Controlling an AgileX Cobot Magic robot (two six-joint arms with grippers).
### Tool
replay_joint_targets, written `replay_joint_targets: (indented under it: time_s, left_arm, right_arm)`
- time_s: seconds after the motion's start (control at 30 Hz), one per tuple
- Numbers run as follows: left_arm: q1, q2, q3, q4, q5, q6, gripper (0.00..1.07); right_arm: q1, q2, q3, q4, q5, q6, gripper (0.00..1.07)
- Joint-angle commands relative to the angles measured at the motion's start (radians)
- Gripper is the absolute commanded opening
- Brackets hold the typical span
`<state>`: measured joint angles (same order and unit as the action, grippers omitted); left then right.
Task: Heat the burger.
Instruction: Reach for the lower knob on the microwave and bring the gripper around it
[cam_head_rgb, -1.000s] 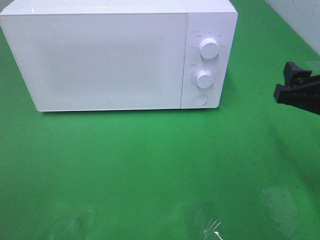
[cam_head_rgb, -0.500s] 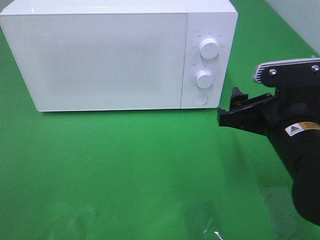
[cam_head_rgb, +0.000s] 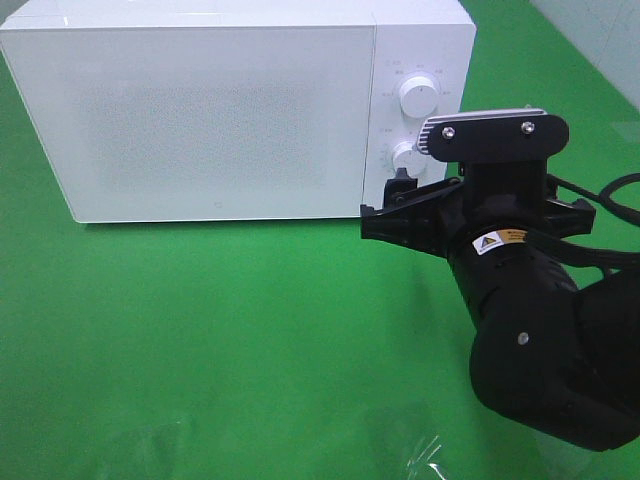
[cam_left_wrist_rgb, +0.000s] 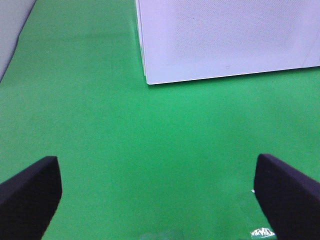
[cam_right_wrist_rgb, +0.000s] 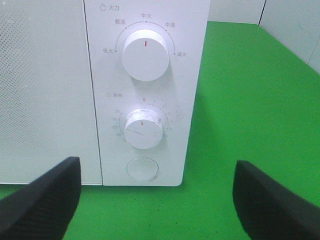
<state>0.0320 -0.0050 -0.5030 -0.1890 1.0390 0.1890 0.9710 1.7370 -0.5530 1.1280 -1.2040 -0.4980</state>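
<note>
Burger not seen; microwave (cam_head_rgb: 220, 110) door shut.
Its place cannot be told; the right claw (cam_right_wrist_rgb: 159, 197) is held wide before the half-hidden lower dial (cam_head_rgb: 402, 157); the left claw (cam_left_wrist_rgb: 160, 195) is spread wide over the bench (cam_left_wrist_rgb: 150, 140), fingers cut off.

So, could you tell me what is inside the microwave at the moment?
The microwave has its door shut, and the white dotted panel hides the interior, so nothing inside can be seen. Whether the burger is in there cannot be told; it shows in no view.
</note>
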Motion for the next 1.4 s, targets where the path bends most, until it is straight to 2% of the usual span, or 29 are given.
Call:
replay_joint_targets:
  time_s: [0.03,0.3,0.47,0.6,0.7,0.97,1.4]
  left_arm:
    - [0.003,-0.028,0.004,-0.005,-0.009,-0.005,1.03]
    - [0.003,-0.028,0.004,-0.004,-0.009,-0.005,1.03]
    - [0.003,-0.028,0.004,-0.004,-0.008,-0.005,1.03]
    - [0.003,-0.028,0.004,-0.004,-0.008,-0.005,1.03]
    - [0.003,-0.028,0.004,-0.003,-0.008,-0.005,1.03]
    - [0.003,-0.028,0.004,-0.003,-0.008,-0.005,1.03]
    - [0.003,-0.028,0.004,-0.001,-0.007,-0.005,1.03]
  right_arm:
    - [0.004,0.001,-0.020,0.002,-0.122,-0.010,0.74]
    - [0.000,0.001,-0.032,-0.006,-0.114,-0.002,0.74]
    - [-0.032,0.001,-0.032,-0.012,-0.090,-0.002,0.74]
    - [-0.060,0.004,-0.032,-0.088,-0.085,0.008,0.74]
    - [-0.064,0.018,-0.036,-0.095,-0.097,0.024,0.74]
    - [-0.075,0.100,-0.085,-0.107,-0.100,0.068,0.74]
    - [-0.155,0.180,-0.161,-0.193,-0.048,0.110,0.74]
